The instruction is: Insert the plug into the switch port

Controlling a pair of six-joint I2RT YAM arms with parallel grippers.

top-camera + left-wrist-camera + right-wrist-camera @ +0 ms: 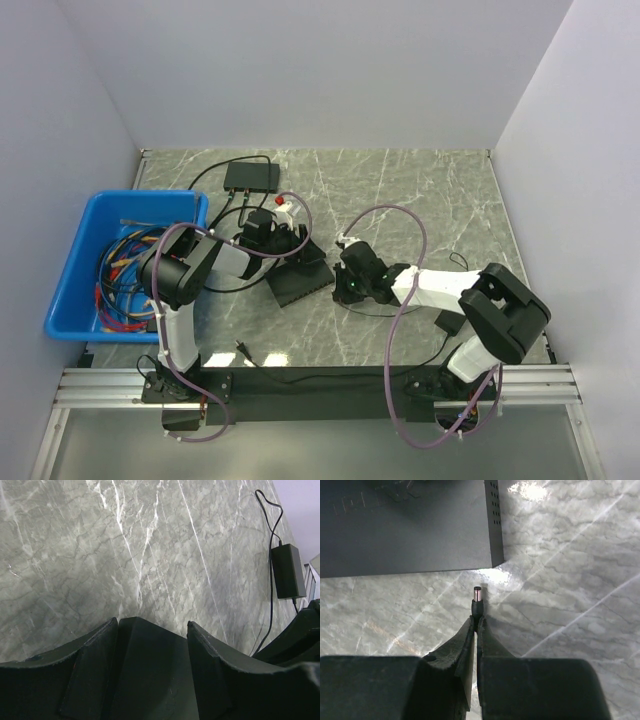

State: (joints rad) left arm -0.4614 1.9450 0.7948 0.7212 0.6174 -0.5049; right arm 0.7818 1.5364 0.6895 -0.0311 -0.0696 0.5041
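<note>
My right gripper [476,621] is shut on the plug [477,596], whose metal tip points forward, just short of the near corner of a flat black slab [410,530] with vent holes on its side. In the top view this slab [300,275] lies mid-table, with the right gripper [350,285] at its right end. My left gripper [152,622] is shut on the slab's far left end [272,238]. A small black box [250,177] with cables at its near edge sits at the back. No port shows clearly in any view.
A blue bin [70,275] with coloured wires [125,270] stands at the left. A black power adapter [288,571] with its thin cable lies by the right arm. Another loose cable end [243,349] lies near the front edge.
</note>
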